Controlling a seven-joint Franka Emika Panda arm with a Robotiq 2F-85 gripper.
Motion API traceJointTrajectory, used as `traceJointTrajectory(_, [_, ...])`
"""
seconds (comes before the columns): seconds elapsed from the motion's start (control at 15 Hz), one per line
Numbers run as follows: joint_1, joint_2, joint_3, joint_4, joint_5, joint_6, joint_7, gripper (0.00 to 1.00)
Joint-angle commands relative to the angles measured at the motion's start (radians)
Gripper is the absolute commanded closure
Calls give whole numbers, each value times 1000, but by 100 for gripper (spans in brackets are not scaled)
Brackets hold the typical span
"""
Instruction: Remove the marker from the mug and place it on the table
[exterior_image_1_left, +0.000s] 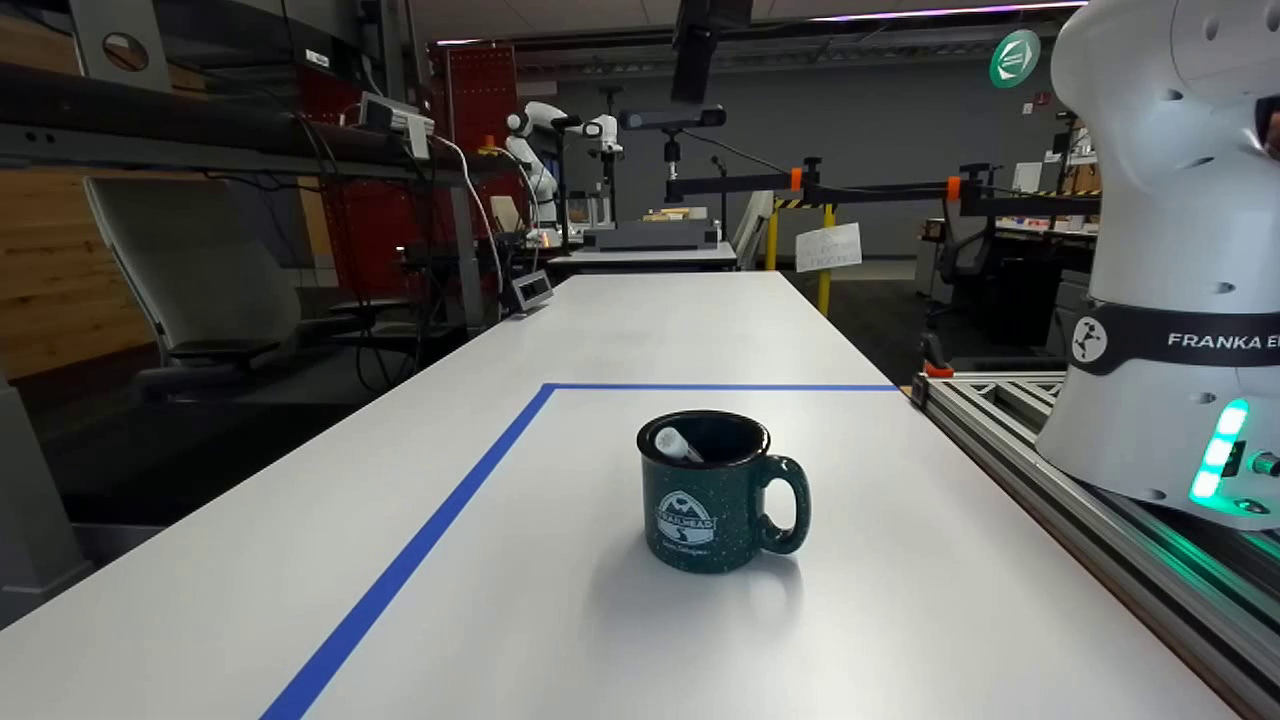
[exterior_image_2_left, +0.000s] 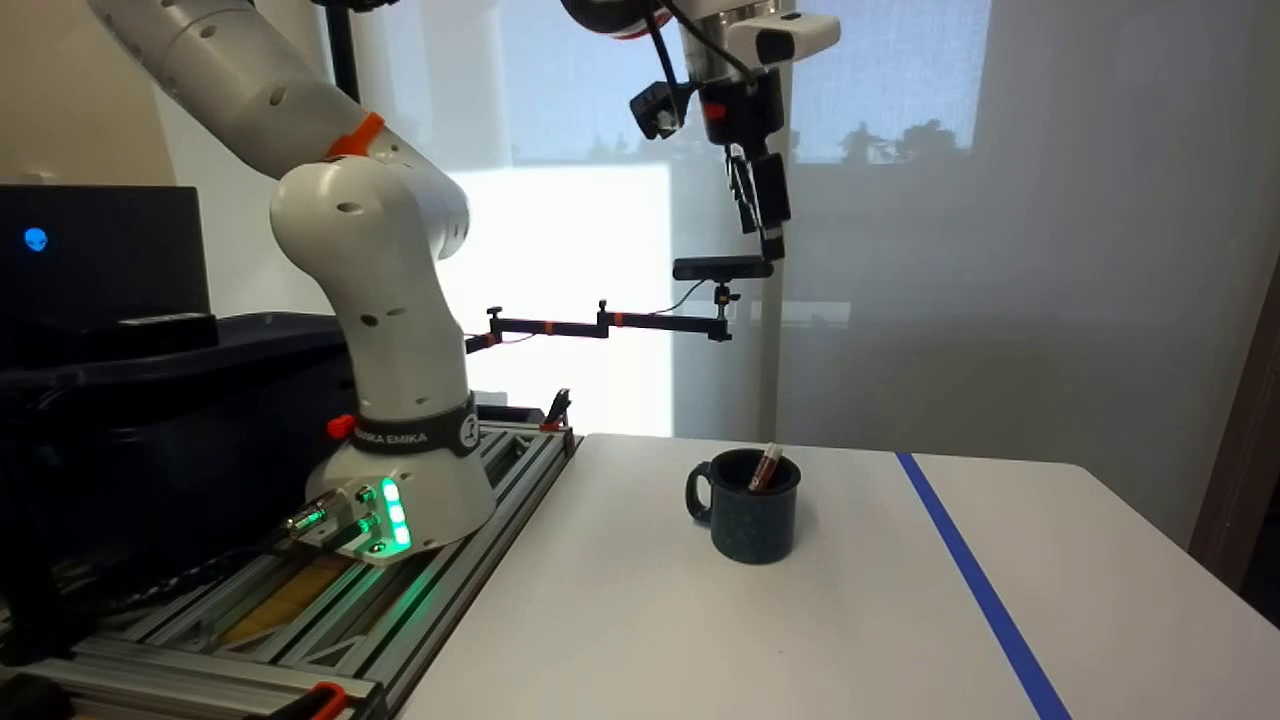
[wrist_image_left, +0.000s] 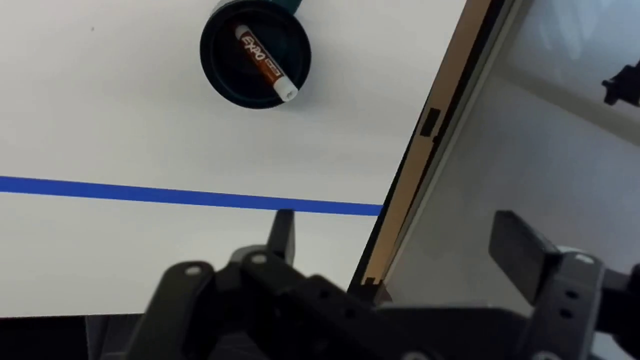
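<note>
The dark teal mug stands upright on the white table, also in an exterior view and the wrist view. The marker leans inside the mug. Its reddish-brown body shows in an exterior view, with its white end at the rim. In an exterior view only its pale end shows. My gripper hangs high above the table and the mug, touching neither. In the wrist view the gripper has its fingers wide apart, with nothing between them.
Blue tape marks the table. The robot base stands on a metal-railed bench along one side. A camera on a jointed boom stands behind the mug. A small device sits at the table's far edge.
</note>
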Motion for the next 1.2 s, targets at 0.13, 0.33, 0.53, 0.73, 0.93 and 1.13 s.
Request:
traceJointTrajectory(0.13, [68, 135, -123, -5, 1, 117, -315, 0])
traceJointTrajectory(0.33, [94, 206, -162, -5, 9, 171, -456, 0])
traceJointTrajectory(0.53, [106, 271, -173, -5, 22, 232, -571, 0])
traceJointTrajectory(0.73, [126, 335, -185, -6, 51, 315, -692, 0])
traceJointTrajectory(0.93, [137, 395, -187, -6, 77, 384, -794, 0])
traceJointTrajectory(1.13, [136, 447, -183, -6, 103, 411, -886, 0])
